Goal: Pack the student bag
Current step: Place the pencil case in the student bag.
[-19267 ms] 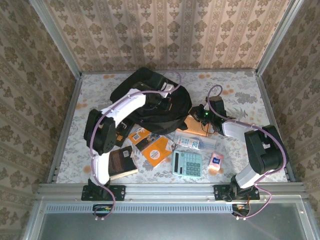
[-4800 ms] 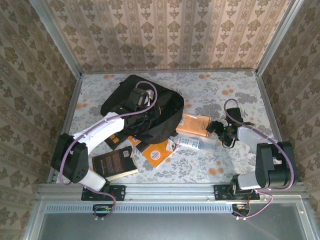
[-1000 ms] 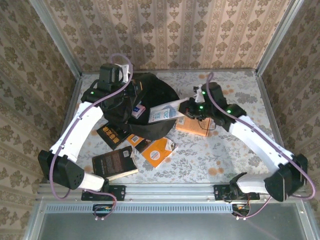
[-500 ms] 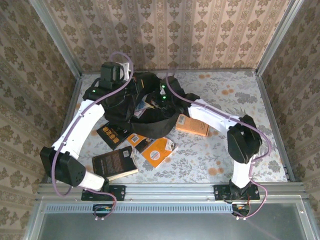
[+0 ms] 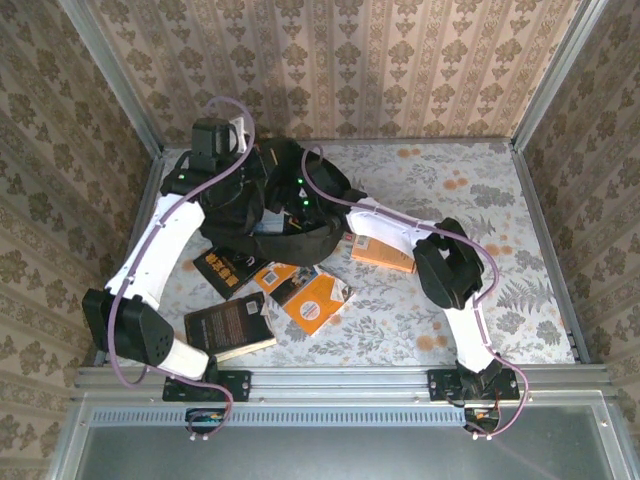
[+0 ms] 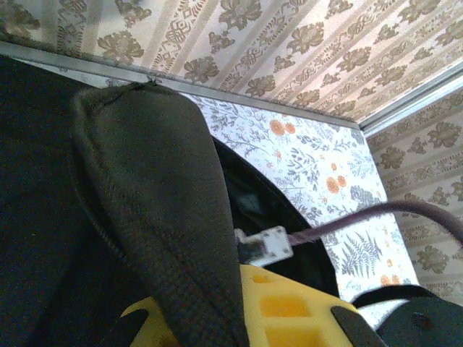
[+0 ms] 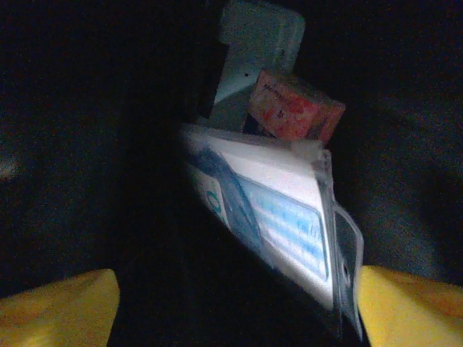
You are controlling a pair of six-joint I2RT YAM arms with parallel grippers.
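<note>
The student bag [image 5: 318,240] is a black fabric backpack at the back left of the table, its mouth facing up. My left gripper [image 6: 217,311] is shut on a black flap of the bag [image 6: 145,188], holding it up. My right arm reaches across into the bag's mouth [image 5: 300,190]. Inside the dark bag [image 7: 72,144], my right gripper [image 7: 235,303] is open, its yellow fingers wide apart. A white-and-blue packet in clear plastic [image 7: 282,217] leans close to the right finger. Behind it lie a small pink pack [image 7: 293,108] and a pale teal calculator [image 7: 253,36].
Books lie in front of the bag: a black one [image 5: 222,267], a dark one near the front edge [image 5: 230,325], two orange ones [image 5: 318,300] [image 5: 275,275], and another orange one [image 5: 383,251] under my right forearm. Wallpapered walls enclose the table.
My right gripper carried the white-and-blue packet from beside the bag into its mouth, then opened and let it go. My left gripper kept its hold on the flap.
</note>
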